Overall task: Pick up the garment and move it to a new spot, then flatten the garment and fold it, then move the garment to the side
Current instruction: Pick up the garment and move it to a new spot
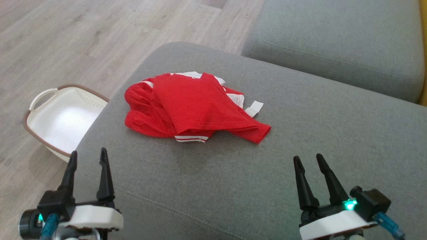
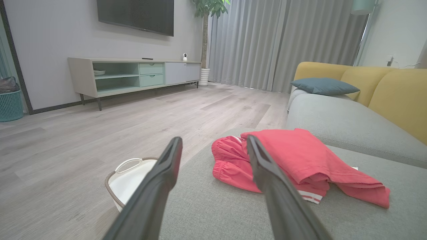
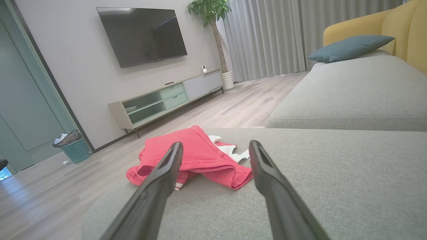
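Observation:
A red garment (image 1: 190, 106) with white striped trim lies crumpled in a loose heap on the grey sofa cushion (image 1: 300, 140), towards its far left part. It also shows as the garment (image 2: 300, 160) ahead of the left fingers and as the garment (image 3: 196, 156) ahead of the right fingers. My left gripper (image 1: 88, 155) hovers open at the cushion's near left corner, empty. Near the lower right, my right gripper (image 1: 308, 160) is open and empty too. Both stand well short of the cloth.
A white basket (image 1: 63, 116) with a brown rim stands on the wooden floor just left of the cushion. A second grey seat (image 1: 333, 43) with yellow backrest (image 2: 393, 90) lies beyond. A TV unit (image 2: 133, 75) stands against the far wall.

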